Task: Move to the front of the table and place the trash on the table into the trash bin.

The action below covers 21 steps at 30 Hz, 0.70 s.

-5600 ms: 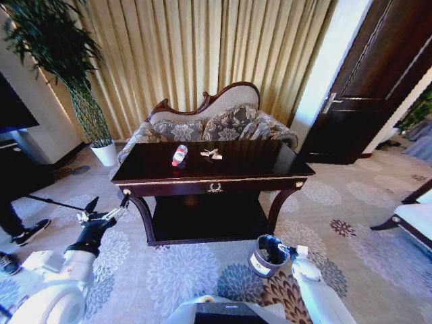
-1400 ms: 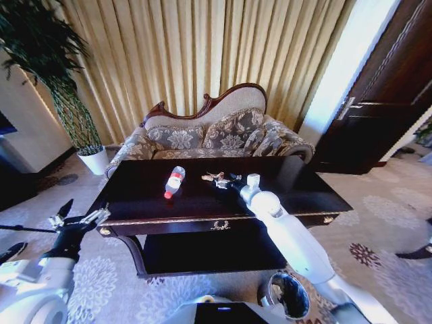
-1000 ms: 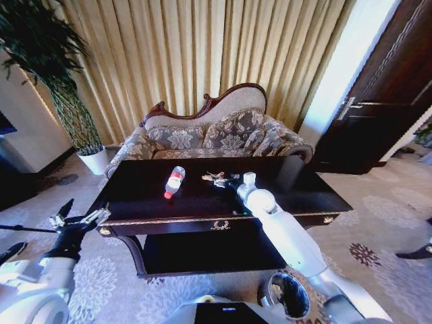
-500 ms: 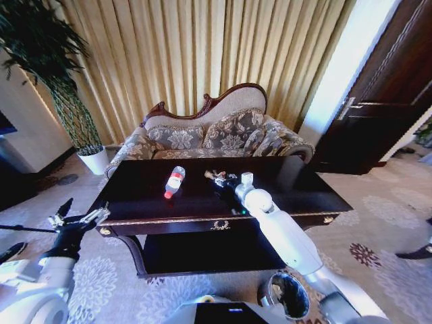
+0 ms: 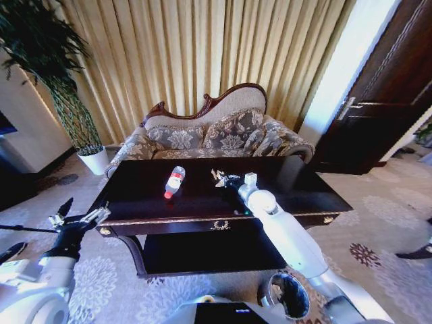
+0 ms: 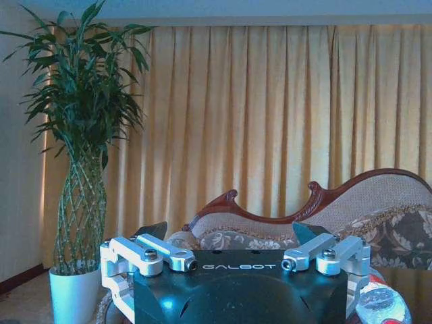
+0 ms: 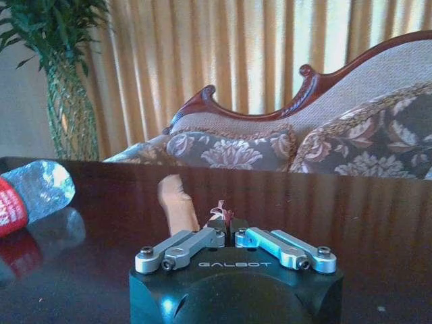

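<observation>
Right arm's out over the table, pinching a bit of trash

Taking the bottle [image 5: 175, 181] as the marker: it lies on its side on the dark table [image 5: 310, 185], and the right gripper [image 5: 223, 179] is just beside it toward the door side, jaws squeezed narrow on a small scrap [image 7: 220, 210], with a tan scrap [image 7: 177, 203] close by. The trash bin [image 5: 285, 295] sits on the carpet well below, near the robot. Left gripper [image 5: 79, 217] hangs off the table's corner, jaws spread wide.
</observation>
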Motion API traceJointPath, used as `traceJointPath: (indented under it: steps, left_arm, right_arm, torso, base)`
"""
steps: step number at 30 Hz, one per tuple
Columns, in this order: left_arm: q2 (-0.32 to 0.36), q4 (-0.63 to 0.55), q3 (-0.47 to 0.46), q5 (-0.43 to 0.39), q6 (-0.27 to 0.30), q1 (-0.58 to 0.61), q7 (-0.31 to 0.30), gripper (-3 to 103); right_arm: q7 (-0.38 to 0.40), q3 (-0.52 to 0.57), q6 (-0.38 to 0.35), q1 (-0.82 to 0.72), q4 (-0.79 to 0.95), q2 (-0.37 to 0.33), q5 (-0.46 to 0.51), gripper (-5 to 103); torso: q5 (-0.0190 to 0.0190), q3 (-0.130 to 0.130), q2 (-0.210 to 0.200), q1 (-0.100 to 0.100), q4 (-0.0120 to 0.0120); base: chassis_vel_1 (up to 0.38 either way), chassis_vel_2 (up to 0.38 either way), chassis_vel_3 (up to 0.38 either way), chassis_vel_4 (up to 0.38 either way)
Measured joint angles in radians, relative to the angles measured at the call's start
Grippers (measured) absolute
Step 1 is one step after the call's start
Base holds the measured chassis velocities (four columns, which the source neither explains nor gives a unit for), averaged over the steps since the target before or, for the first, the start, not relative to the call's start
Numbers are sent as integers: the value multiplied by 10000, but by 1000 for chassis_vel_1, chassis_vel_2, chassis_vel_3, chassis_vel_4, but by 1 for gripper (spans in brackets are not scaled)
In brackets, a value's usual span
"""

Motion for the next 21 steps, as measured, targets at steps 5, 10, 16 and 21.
traceJointPath:
  steps: [5, 10, 16, 21]
  left_arm:
    - [11, 0, 103, -3, 0, -29, -34, 100]
    - [47, 0, 143, -120, 23, -69, -64, 100]
    - [97, 0, 172, -323, 41, -97, -80, 100]
    - [110, 0, 245, -400, 42, -268, -77, 100]
  right_arm:
    - [266, 437, 52, -185, 435, -99, 104, 2]
    - [501, 1450, 369, -702, 1135, -451, -133, 2]
    - [481, 3060, 1495, -2123, 2155, -1137, -524, 2]
    - [719, 4079, 1923, -3367, 2966, -1413, -467, 2]
  torso:
    - [0, 0, 0, 0, 1]
    - [0, 0, 0, 0, 1]
    - [1, 0, 0, 0, -4]
    - [0, -1, 1, -1, 0]
  base:
    - [0, 0, 0, 0]
    - [0, 0, 0, 0]
    - [0, 0, 0, 0]
    - [0, 0, 0, 0]
